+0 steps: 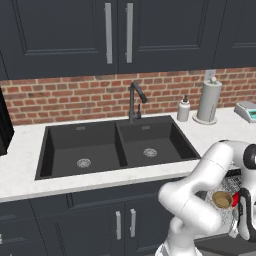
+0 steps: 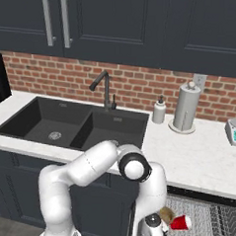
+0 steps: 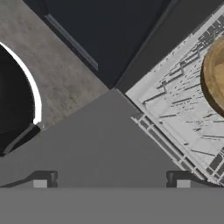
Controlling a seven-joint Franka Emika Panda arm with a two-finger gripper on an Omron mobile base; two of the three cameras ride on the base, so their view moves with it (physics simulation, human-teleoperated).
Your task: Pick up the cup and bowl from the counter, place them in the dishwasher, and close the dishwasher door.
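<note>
Arm is reaching low, below the counter (image 2: 201, 162) edge. In the hand view the gripper (image 3: 111, 183) fingertips are standing wide apart with nothing between them, hovering over the dishwasher door (image 3: 100, 144), which is lying open and flat. Bowl (image 1: 222, 199) is sitting in the wire rack (image 3: 183, 109) of the dishwasher (image 2: 218, 215). Cup (image 2: 181, 223) is lying on its side just beside the bowl, possibly touching; arm is partly blocking that spot.
</note>
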